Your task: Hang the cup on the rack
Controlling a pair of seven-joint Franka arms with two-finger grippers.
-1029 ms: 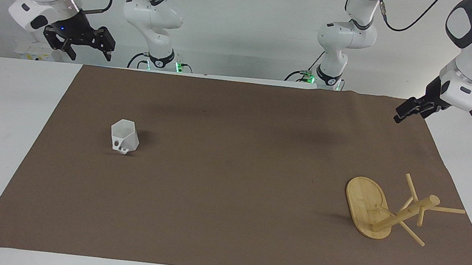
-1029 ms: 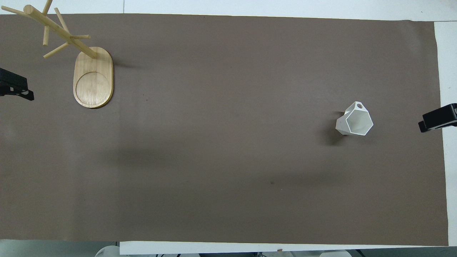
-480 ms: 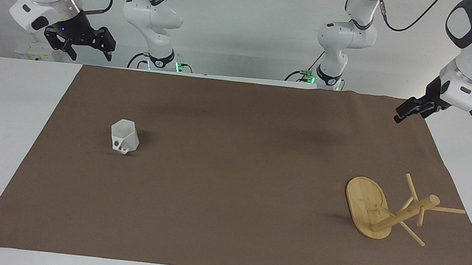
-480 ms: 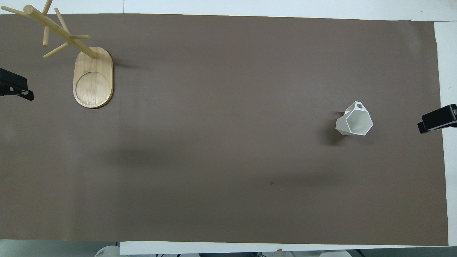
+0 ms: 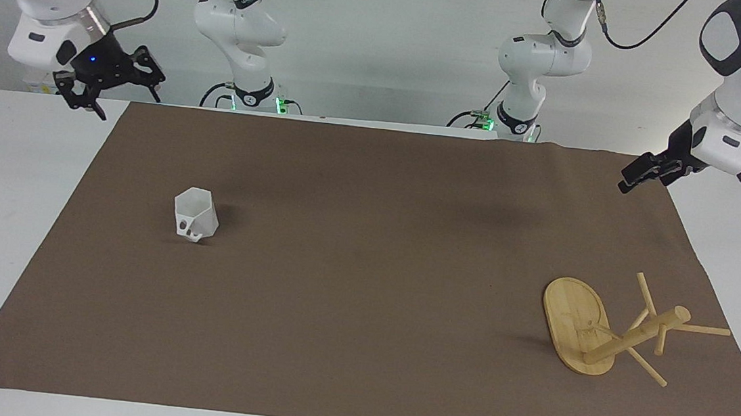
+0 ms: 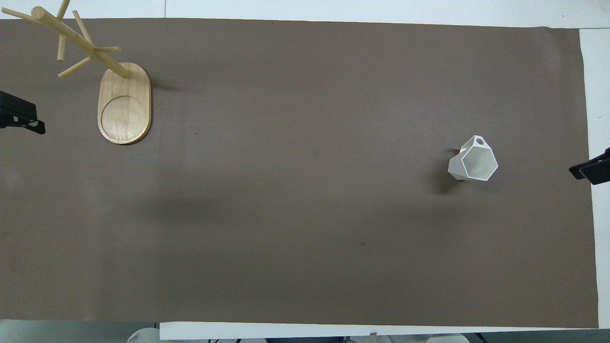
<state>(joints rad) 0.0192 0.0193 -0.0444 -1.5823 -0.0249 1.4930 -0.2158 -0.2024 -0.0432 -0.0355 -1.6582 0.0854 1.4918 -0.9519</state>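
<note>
The white faceted cup (image 5: 195, 217) stands on the brown mat with its mouth up, toward the right arm's end; its handle points away from the robots (image 6: 473, 163). The bamboo rack (image 5: 578, 326) stands on its oval base at the left arm's end, with its post and pegs bare (image 6: 124, 105). My right gripper (image 5: 122, 94) is open and empty, raised over the mat's edge at the right arm's end; its tip shows in the overhead view (image 6: 591, 171). My left gripper (image 5: 639, 176) hangs raised over the mat's edge at the left arm's end (image 6: 24, 121), apart from the rack.
The brown mat (image 5: 364, 268) covers most of the white table (image 5: 11, 200). Bare white table borders it at both ends.
My right gripper has moved outward toward the right arm's end of the table, turned, and dropped a little. The left gripper, cup and rack have not moved.
</note>
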